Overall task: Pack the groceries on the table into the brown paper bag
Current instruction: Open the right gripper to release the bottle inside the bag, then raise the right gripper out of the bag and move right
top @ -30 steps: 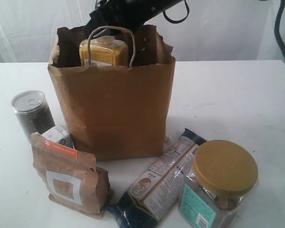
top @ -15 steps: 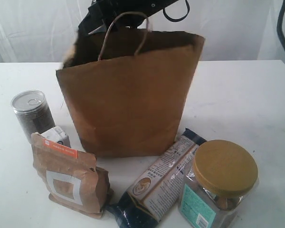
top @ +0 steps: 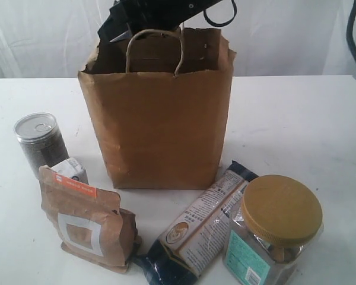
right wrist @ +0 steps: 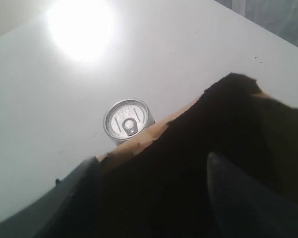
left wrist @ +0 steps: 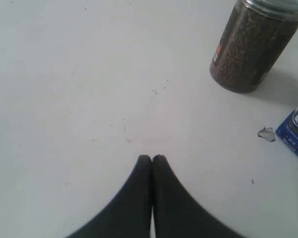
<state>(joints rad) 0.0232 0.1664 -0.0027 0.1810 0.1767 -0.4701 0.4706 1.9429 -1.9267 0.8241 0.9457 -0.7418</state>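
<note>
The brown paper bag [top: 160, 119] stands upright on the tabletop [top: 296, 119]. The right end effector [right wrist: 149, 163] hangs over its mouth with its fingers spread and apparently empty, though the bag's inside is too dark to read. The left end effector [left wrist: 151, 159] is pinched closed above bare tabletop near the grey pull-tab can [left wrist: 253, 47]. In front of the bag sit the brown orange-striped pouch [top: 86, 219], the long dark-blue packet [top: 196, 228] and the big gold-lidded clear jar [top: 276, 231].
</note>
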